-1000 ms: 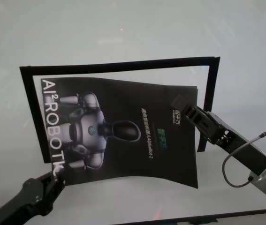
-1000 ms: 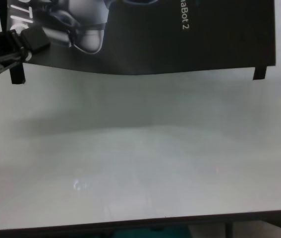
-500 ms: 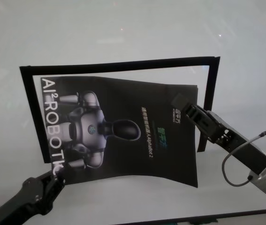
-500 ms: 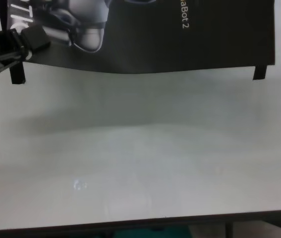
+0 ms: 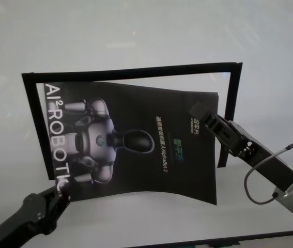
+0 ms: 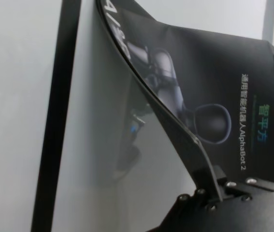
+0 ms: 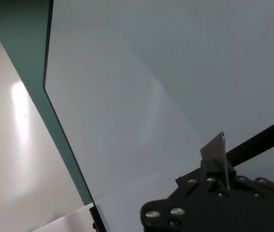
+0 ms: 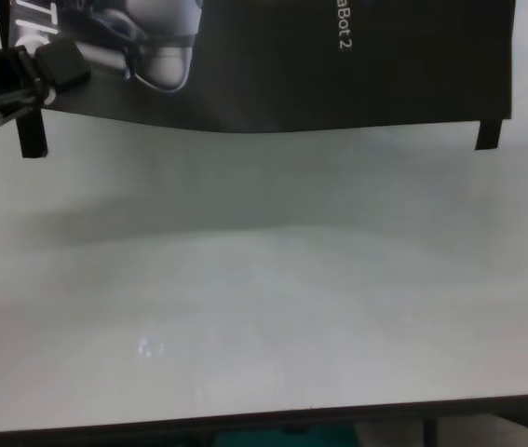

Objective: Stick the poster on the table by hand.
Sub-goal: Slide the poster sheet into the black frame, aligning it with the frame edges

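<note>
The poster [image 5: 136,139], glossy black with a grey-white robot picture and white lettering, hangs a little above the table [image 5: 136,31], sagging in the middle. My left gripper [image 5: 62,192] is shut on its near left corner; it also shows in the chest view [image 8: 51,73] and in the left wrist view [image 6: 209,186], where the poster [image 6: 209,72] curves upward. My right gripper [image 5: 201,113] is shut on the poster's right edge. In the right wrist view the right gripper [image 7: 219,176] pinches the thin poster edge [image 7: 218,146].
Narrow black tape strips frame the poster area: one along the back [image 5: 136,71], one on the left [image 5: 32,119], one on the right [image 5: 230,108]. Their near ends show in the chest view [image 8: 31,140] [image 8: 489,135]. The table's dark front edge [image 8: 245,424] lies near.
Both grippers have carried the poster slightly farther from me. Its near edge has risen in the chest view and sags less. Both grips are unchanged.
</note>
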